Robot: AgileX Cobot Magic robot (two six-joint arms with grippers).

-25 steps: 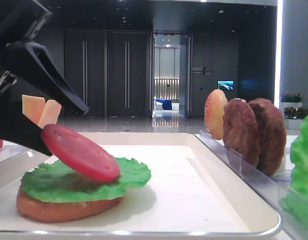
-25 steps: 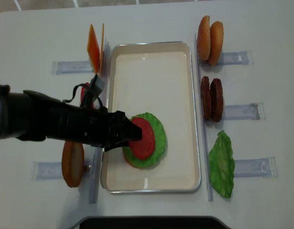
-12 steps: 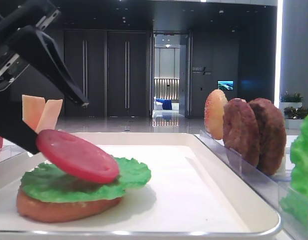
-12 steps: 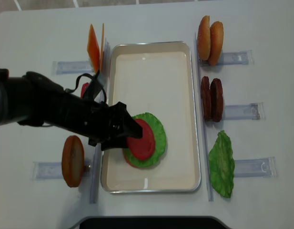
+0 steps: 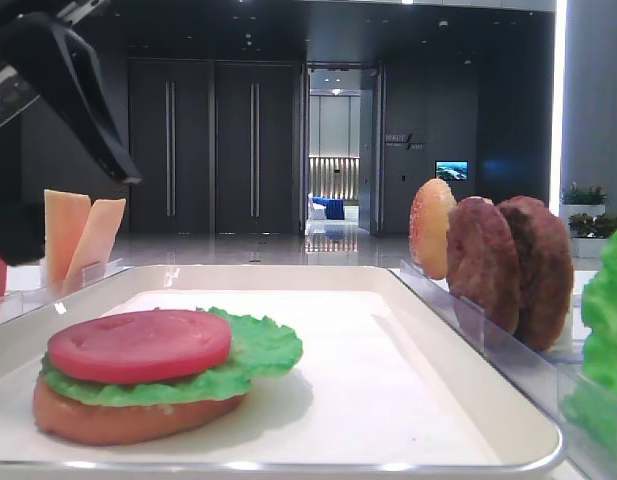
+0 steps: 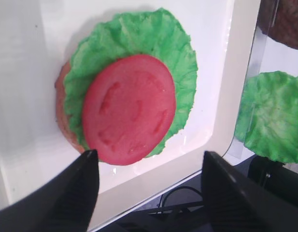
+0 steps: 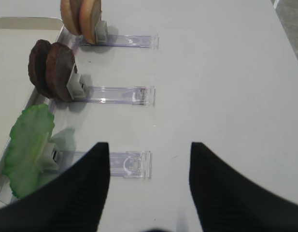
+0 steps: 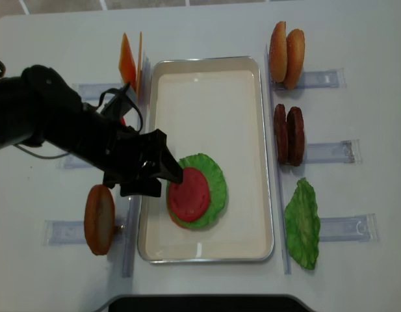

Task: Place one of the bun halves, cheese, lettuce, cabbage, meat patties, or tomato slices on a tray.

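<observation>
Low side view: a white tray (image 5: 458, 385) holds a stack near its left front — a bun half (image 5: 128, 418) at the bottom, lettuce (image 5: 253, 352) over it, and a tomato slice (image 5: 140, 345) lying flat on top. The left gripper (image 5: 48, 130) hangs above and to the left, jaws spread, touching nothing. Cheese slabs (image 5: 80, 236) stand upright beyond the tray's left rim; meat patties (image 5: 508, 265) stand on edge to the right.

Right wrist view: the right gripper (image 7: 149, 183) hovers over bare table (image 7: 226, 87), its two dark fingers well apart and empty. Spare lettuce, patties and buns stand in clear holders (image 7: 120, 94) to the left.

Left wrist view: looking straight down, the tomato slice sits off-centre on the lettuce, shifted toward the near tray rim and overhanging the leaf edge there. Being oval, it has a long axis; its broad face points up.

Overhead view: the stack lies in the tray's lower left part, with the open left gripper just beside it.

Risk, as a judgement — the off-centre slice could slide if a withdrawing finger brushes it, and later layers may sit crooked.
</observation>
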